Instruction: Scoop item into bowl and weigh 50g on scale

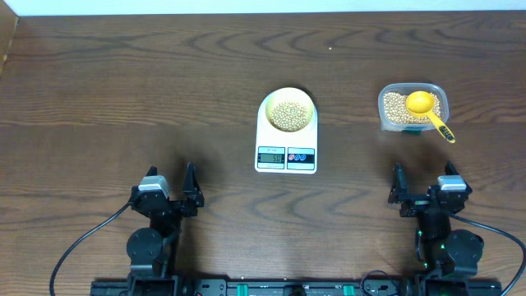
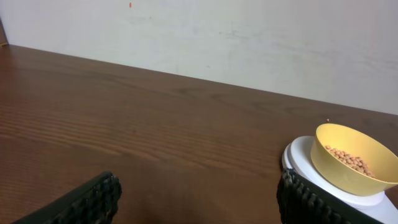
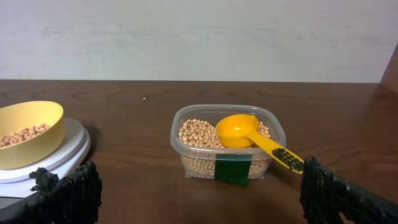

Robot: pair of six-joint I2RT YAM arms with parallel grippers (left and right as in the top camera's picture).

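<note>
The pale yellow bowl (image 1: 287, 109) sits on the white scale (image 1: 286, 156) at the table's middle, with tan beans (image 1: 288, 114) inside it; the bowl (image 2: 354, 158) (image 3: 25, 134) shows in both wrist views. More beans (image 1: 399, 107) fill a clear tub (image 1: 413, 108) to the right, where a bright yellow scoop (image 1: 427, 107) (image 3: 242, 132) rests with its handle over the rim. My left gripper (image 1: 194, 193) is open near the front left, nothing between its fingers. My right gripper (image 1: 400, 193) is open near the front right, just in front of the tub (image 3: 227, 143).
The scale's display (image 1: 271, 157) and two round buttons (image 1: 301, 156) face the front edge. Dark wood table (image 1: 123, 82) spreads left and behind. A pale wall (image 3: 199, 37) stands beyond the table's far edge. Black cables trail from both grippers.
</note>
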